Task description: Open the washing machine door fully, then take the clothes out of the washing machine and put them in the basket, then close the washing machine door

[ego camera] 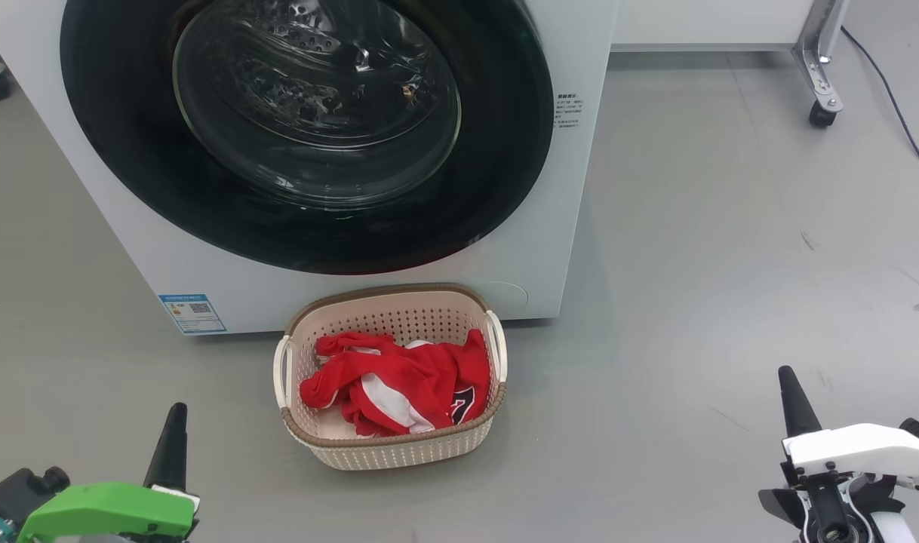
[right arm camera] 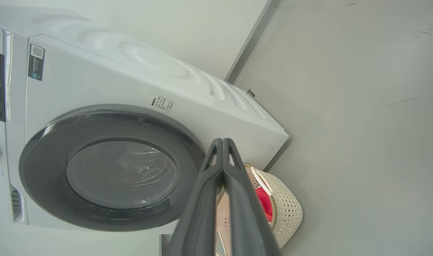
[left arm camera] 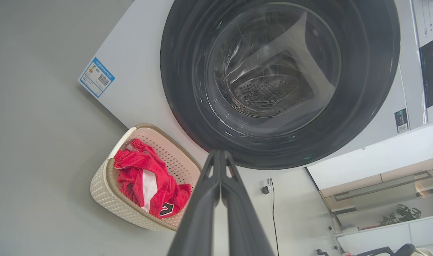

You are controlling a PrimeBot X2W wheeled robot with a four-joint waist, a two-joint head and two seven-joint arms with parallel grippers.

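The white washing machine (ego camera: pixel 580 113) fills the upper left of the head view, and its round black door (ego camera: pixel 127 188) lies flush against the front, closed. Through the glass bowl (ego camera: pixel 316 98) I see the steel drum. On the floor just before it stands the cream basket (ego camera: pixel 399 445) with the red clothes (ego camera: pixel 407 377) piled inside. My left gripper (ego camera: pixel 174 415) is at the lower left, fingers pressed together, holding nothing. Low at the right, my right gripper (ego camera: pixel 790 381) is likewise shut and empty. Both are well back from the basket. Each wrist view shows the door (left arm camera: pixel 188 106) (right arm camera: pixel 42 149), the basket (left arm camera: pixel 106 195) (right arm camera: pixel 291 213) and that gripper's shut fingertips (left arm camera: pixel 220 153) (right arm camera: pixel 223 141).
A blue label (ego camera: pixel 192 313) sits low on the machine's front. At the upper right a metal frame leg on a castor (ego camera: pixel 823 83) stands by a black cable (ego camera: pixel 893 98). Bare grey floor spreads to the right of the machine.
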